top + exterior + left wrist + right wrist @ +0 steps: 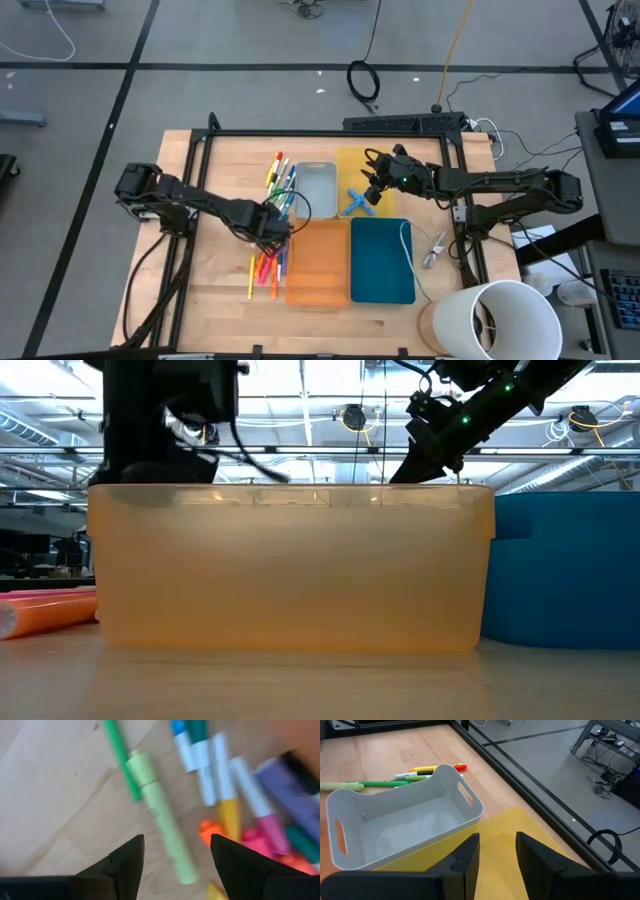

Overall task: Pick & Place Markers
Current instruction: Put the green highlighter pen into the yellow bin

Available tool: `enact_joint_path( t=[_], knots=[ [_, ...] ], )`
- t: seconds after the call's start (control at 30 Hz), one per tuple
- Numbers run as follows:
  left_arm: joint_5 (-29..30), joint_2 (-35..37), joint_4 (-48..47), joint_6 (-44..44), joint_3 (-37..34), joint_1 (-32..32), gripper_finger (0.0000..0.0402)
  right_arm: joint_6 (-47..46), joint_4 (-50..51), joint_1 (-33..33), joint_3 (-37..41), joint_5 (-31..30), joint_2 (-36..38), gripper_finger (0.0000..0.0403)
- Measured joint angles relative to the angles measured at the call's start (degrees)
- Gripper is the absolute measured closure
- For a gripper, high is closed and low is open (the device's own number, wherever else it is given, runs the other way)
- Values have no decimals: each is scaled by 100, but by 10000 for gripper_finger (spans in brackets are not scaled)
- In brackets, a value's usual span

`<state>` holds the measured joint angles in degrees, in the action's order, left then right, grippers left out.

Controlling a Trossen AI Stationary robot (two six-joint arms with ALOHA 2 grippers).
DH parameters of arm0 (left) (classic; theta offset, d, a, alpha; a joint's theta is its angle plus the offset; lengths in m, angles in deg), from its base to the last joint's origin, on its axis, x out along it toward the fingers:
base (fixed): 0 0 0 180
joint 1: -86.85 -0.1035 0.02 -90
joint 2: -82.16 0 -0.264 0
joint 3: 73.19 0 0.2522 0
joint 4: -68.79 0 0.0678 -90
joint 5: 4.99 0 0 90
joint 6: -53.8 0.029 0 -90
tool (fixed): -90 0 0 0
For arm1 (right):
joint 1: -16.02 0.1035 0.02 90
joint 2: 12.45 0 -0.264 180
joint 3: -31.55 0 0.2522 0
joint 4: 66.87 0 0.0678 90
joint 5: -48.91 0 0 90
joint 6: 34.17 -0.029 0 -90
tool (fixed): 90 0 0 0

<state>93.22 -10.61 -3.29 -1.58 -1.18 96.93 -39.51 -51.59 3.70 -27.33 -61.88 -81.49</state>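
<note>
Many markers in mixed colours lie on the wooden table left of the trays, one cluster [281, 183] beside the grey tray [317, 188] and one cluster [265, 268] beside the orange tray [318, 262]. My left gripper [276, 222] is open, low over these markers; its fingers stand on either side of a light-green marker [162, 827] without touching it. A blue cross-shaped piece lies on the yellow sheet [350, 165]. My right gripper [374, 186] is open and empty above the yellow sheet [505, 835], next to the grey tray [405, 822].
A teal tray [381, 260] lies right of the orange one, with a white cord [407, 250] across it. A white cylinder [500, 320] stands at the table's near right corner. A black frame [300, 133] borders the table. In the low view the orange tray [290, 570] blocks most of the scene.
</note>
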Motion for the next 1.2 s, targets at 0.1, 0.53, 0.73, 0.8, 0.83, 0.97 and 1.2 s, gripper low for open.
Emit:
enact_joint_path(
  t=[0.1, 0.53, 0.73, 0.8, 0.83, 0.97, 1.2],
  knots=[
    [59, -9, 36, -82, 80, 118, 167, 0, 0, 0, 0, 0, 0, 288],
    [240, -7, 165, -621, -278, -18, 167, 0, 0, 2, 3, 7, 0, 289],
    [0, -7, 461, -780, -589, -137, 167, 0, 0, 2, 7, 7, 0, 289],
    [-72, -7, 460, -820, -694, -194, 167, 0, 0, 2, 7, 9, 0, 289],
    [-117, -7, 461, -836, -755, -216, 167, 0, 0, 2, 7, 9, 0, 289],
    [-368, -2, 587, -824, -1000, -258, 167, 0, 0, 2, 7, 9, 0, 289],
    [-412, 22, 1123, -200, -1170, -267, 168, 0, 0, 2, 7, 9, 0, 289]
  ],
)
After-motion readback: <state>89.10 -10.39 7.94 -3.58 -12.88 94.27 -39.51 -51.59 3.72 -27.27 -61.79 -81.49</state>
